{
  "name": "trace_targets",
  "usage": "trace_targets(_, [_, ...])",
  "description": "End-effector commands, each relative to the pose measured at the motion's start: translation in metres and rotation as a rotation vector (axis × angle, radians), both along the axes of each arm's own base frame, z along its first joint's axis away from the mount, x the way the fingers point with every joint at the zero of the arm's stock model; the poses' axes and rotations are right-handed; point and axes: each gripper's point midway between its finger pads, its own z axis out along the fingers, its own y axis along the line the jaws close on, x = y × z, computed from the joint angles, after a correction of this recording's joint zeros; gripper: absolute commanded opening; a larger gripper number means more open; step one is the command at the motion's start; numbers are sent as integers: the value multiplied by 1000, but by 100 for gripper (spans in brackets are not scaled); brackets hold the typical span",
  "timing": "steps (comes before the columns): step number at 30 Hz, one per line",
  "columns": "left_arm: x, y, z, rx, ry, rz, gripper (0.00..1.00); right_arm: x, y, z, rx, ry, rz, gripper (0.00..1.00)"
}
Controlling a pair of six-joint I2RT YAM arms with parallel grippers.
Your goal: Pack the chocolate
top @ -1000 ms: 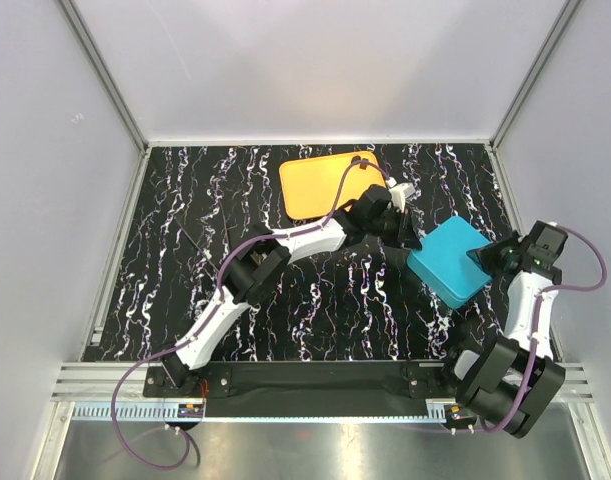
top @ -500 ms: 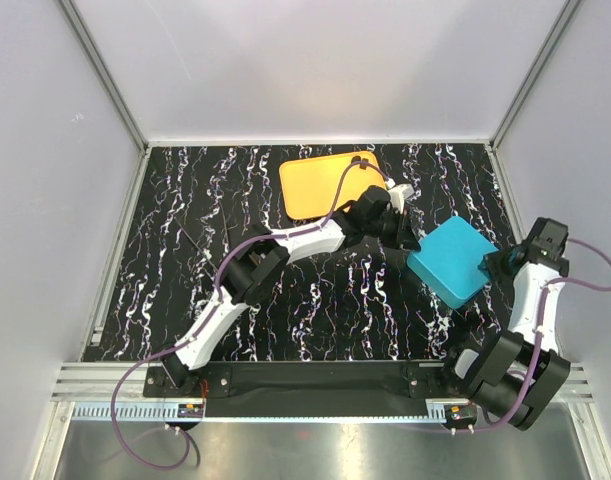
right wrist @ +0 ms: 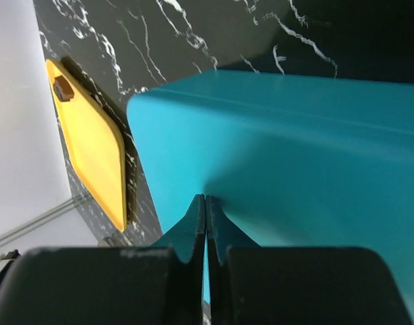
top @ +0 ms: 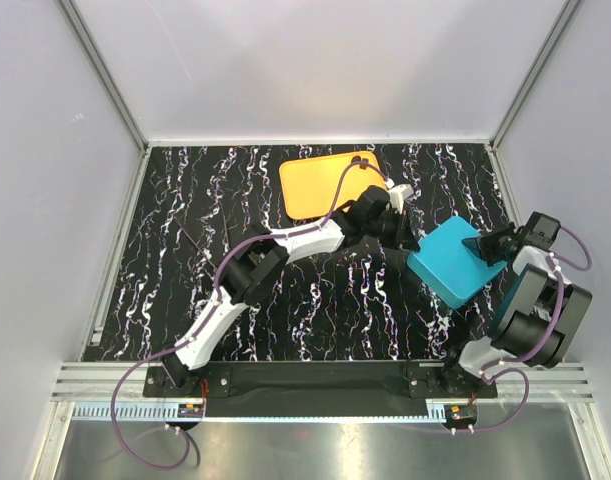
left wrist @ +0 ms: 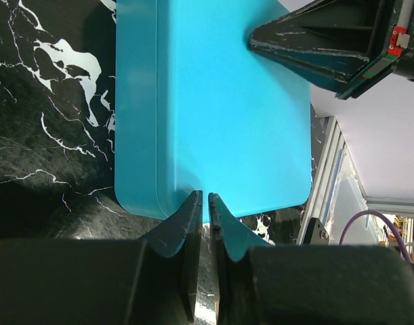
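One teal box [top: 447, 266] sits on the right part of the black marbled table [top: 185, 220], turned at an angle, with its lid on. One orange tray [top: 320, 185] lies flat near the far edge of the table, just left of the box and apart from it.

Only one piece of chocolate [right wrist: 62, 88] can be seen. It is small and dark brown, and in the right wrist view it rests on the tray close to one of its corners. From above, that corner is crossed by the left arm's cable and the piece can only partly be made out. No other pieces show in any view, and the closed lid hides whatever is in the box.

Both of the two arms meet at the box. The left gripper [left wrist: 207, 201] reaches across the table to the box's left corner. Its fingers are drawn almost together with only a thin slit between them, and their tips lie against the edge of the lid. They hold nothing. The right gripper [right wrist: 205, 201] comes in from the right side. Its fingers are pressed tightly together, the tips rest on the lid's top surface, and they too are empty. In the left wrist view the right gripper's dark, tapered tip lies on the opposite side of the lid from the left fingers.
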Motion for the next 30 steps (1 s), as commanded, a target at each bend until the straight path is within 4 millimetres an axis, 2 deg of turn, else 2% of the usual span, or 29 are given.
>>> trace_targets(1, [0,3,17,-16,-25,1,15,-3,-8,-12,-62,-5,-7,0])
trace_targets(3, [-1,3,18,-17,-25,1,14,-10,-16,-12,-111,25,-41,0])
trace_targets(6, [-3,0,27,-33,-21,-4,14,-8,-28,19,-183,18,-63,0])
trace_targets(8, [-6,-2,41,-45,-30,-17,14,0,-35,59,-242,-57,-77,0])
trace_targets(9, [-8,-3,49,-53,-36,-20,14,0,-32,67,-246,-59,-70,0])
trace_targets(10, [-9,-1,70,-77,-56,-22,14,6,-33,89,-271,-96,-67,0])
trace_targets(12, [-9,6,88,-82,-89,-7,14,8,-18,100,-293,-89,-16,3])
trace_targets(13, [-10,14,119,-107,-146,3,15,13,-14,112,-326,-105,8,5])
trace_targets(14, [-7,22,120,-77,-159,31,17,16,-10,111,-354,-83,19,6])
trace_targets(15, [-6,30,130,-69,-181,52,19,20,9,109,-362,-64,73,7])
trace_targets(16, [-6,40,134,-46,-199,67,21,27,17,115,-377,-72,97,8])
trace_targets(17, [-3,59,148,-39,-221,113,22,31,20,106,-389,-37,111,9])
trace_targets(18, [-4,69,151,-35,-229,132,22,40,41,108,-399,-47,164,9])
trace_targets(19, [-3,79,156,-35,-246,155,23,45,49,105,-410,-40,192,10])
trace_targets(20, [-4,97,182,-58,-288,206,24,51,56,93,-419,-5,215,11])
trace_targets(21, [-4,113,164,-15,-275,235,25,54,66,88,-425,11,248,11])
trace_targets(22, [-6,125,166,-11,-289,256,27,62,83,88,-436,0,293,12])
trace_targets(23, [-4,137,166,7,-303,299,28,67,93,75,-430,26,325,13])
trace_targets(24, [-10,151,187,-18,-336,323,29,72,100,72,-428,28,349,13])
trace_targets(25, [-12,164,169,26,-337,346,30,74,112,64,-431,39,393,13])
trace_targets(26, [-15,171,168,32,-344,357,30,76,113,47,-437,86,405,13])
trace_targets(27, [-21,181,179,20,-365,371,30,75,111,41,-446,115,408,14])
trace_targets(28, [-25,189,168,52,-358,375,31,72,108,32,-456,150,415,13])
trace_targets(30, [-30,203,171,63,-371,400,31,60,98,7,-488,245,407,13])
